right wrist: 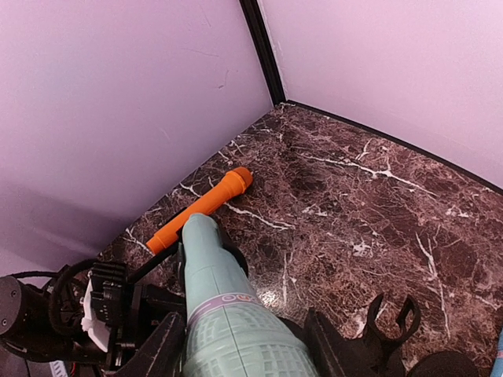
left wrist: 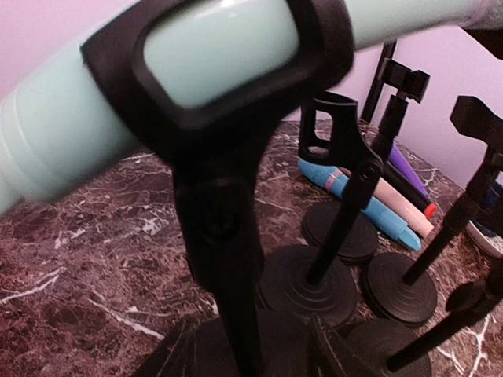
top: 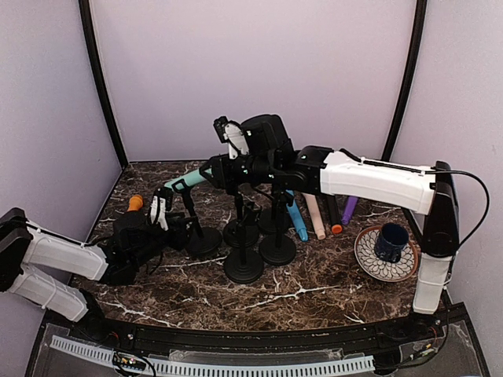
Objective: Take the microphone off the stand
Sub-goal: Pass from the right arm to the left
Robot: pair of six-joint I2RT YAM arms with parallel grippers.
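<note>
A mint-green microphone [top: 183,182] sits tilted in the black clip [left wrist: 236,110] of the left-most stand [top: 203,238]. It fills the top of the left wrist view [left wrist: 220,47]. My right gripper [top: 215,172] is shut on the microphone's grille head, its fingers on either side of it [right wrist: 244,349]. The handle [right wrist: 206,255] points away toward the left wall. My left gripper [top: 167,224] is low at the stand's base, its fingers straddling the base and pole [left wrist: 251,357] and closed on the base.
An orange microphone [top: 135,203] lies by the left wall. Several empty black stands [top: 244,263] cluster mid-table. Blue, pink, black and purple microphones [top: 314,216] lie behind them. A patterned plate [top: 369,259] with a dark blue cup [top: 391,240] sits at the right.
</note>
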